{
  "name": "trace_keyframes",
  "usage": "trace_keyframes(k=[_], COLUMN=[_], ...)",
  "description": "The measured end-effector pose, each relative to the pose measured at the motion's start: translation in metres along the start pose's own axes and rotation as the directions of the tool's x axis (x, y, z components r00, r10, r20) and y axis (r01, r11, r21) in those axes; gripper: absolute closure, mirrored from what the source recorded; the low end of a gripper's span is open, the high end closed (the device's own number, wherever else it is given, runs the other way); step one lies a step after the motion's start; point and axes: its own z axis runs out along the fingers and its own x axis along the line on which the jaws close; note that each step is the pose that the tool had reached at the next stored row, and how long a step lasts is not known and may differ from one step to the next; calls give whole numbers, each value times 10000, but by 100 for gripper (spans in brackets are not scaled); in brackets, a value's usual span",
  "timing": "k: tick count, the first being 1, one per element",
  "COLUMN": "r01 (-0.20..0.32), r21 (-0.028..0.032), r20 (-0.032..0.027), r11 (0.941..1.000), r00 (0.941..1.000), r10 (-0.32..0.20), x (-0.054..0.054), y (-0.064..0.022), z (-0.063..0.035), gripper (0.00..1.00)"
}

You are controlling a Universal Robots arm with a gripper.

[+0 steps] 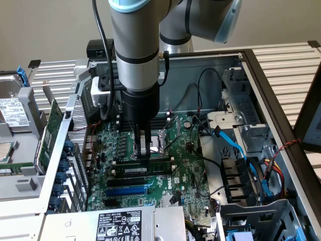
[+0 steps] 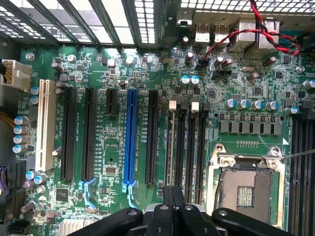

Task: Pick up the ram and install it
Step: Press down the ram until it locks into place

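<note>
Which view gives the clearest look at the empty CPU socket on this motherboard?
The wrist view: the CPU socket lies open with its metal frame in plain sight. In the exterior view the socket is partly hidden behind the gripper.

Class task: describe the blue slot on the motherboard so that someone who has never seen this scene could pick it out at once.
Look inside the open grey computer case at the green motherboard. A row of long parallel slots crosses it, and the blue slot lies among them. The black slots flank it and a white slot ends the row, so colour alone marks it.
</note>
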Motion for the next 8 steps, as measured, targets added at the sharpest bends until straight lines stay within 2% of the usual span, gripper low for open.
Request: trace_keyframes(k=[6, 8], r01=[-1, -1], r21=[-6, -10], r20=[1, 21], r11=[10000, 10000], r00=[10000, 10000], r10=[1, 1], x=[0, -2], y=[0, -1], z=[11, -17], gripper=[89, 89])
